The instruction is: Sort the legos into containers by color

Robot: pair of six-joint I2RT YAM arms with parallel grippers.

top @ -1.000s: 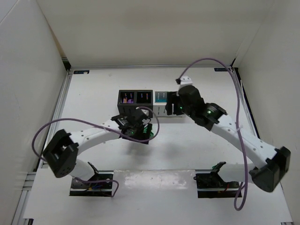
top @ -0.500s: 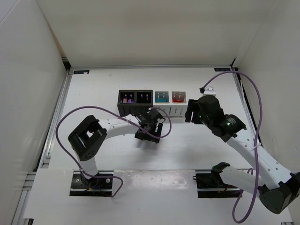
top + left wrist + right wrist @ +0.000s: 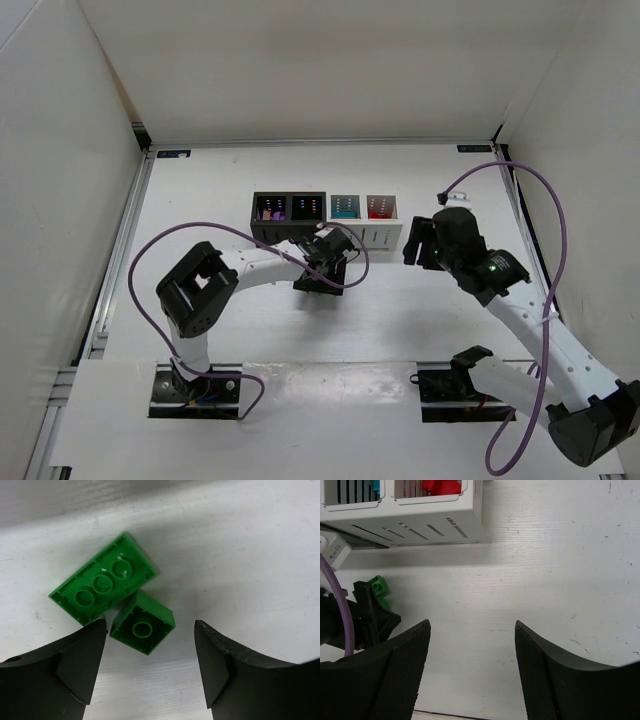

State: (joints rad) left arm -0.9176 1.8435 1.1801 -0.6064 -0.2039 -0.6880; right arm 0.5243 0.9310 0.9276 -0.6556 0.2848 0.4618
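Your left claw (image 3: 150,630) is hovering wide over the small green brick (image 3: 142,628): light, probably slick; pinch flat sides.

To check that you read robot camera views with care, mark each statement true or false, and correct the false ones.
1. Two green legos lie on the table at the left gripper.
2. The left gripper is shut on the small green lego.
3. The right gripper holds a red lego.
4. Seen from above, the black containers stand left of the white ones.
1. True: a long green lego and a small green lego lie by the left gripper.
2. False: its fingers are open, and the small lego lies loose between the tips.
3. False: the right gripper is open and empty. The red lego sits in a white container.
4. True: black containers, then white containers.
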